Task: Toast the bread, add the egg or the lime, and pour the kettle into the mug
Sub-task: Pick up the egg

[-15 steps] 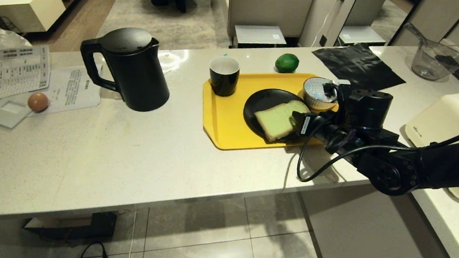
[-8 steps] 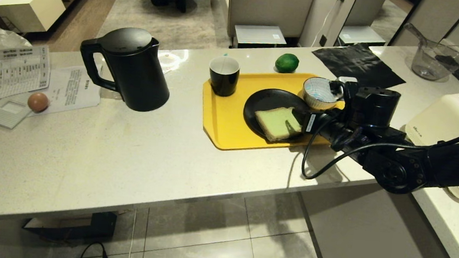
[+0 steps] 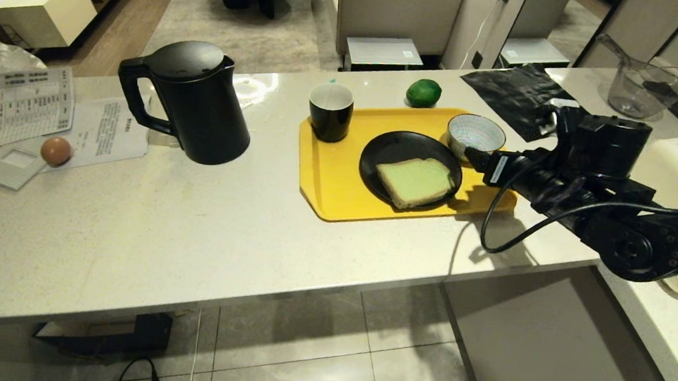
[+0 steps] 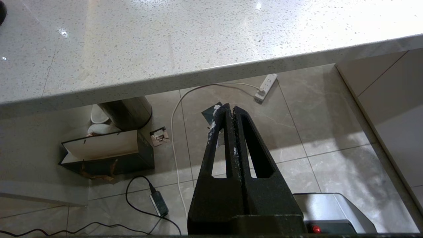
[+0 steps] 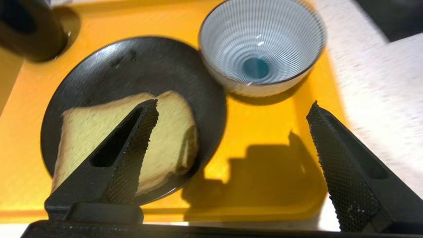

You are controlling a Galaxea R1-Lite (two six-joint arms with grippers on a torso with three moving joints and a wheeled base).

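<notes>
This is a home kitchen open to a living area. A pale speckled stone counter (image 3: 188,232) carries a black kettle (image 3: 193,101), a cream toaster (image 3: 671,183) and a yellow tray (image 3: 328,171) with crockery, above a tiled floor (image 3: 324,361). Beyond the counter lie a grey rug (image 3: 242,28), low cream cabinets (image 3: 45,8) and an upholstered seat (image 3: 400,12).

Pale-green bread (image 3: 415,181) lies flat; lime (image 3: 423,93) sits beyond.
</notes>
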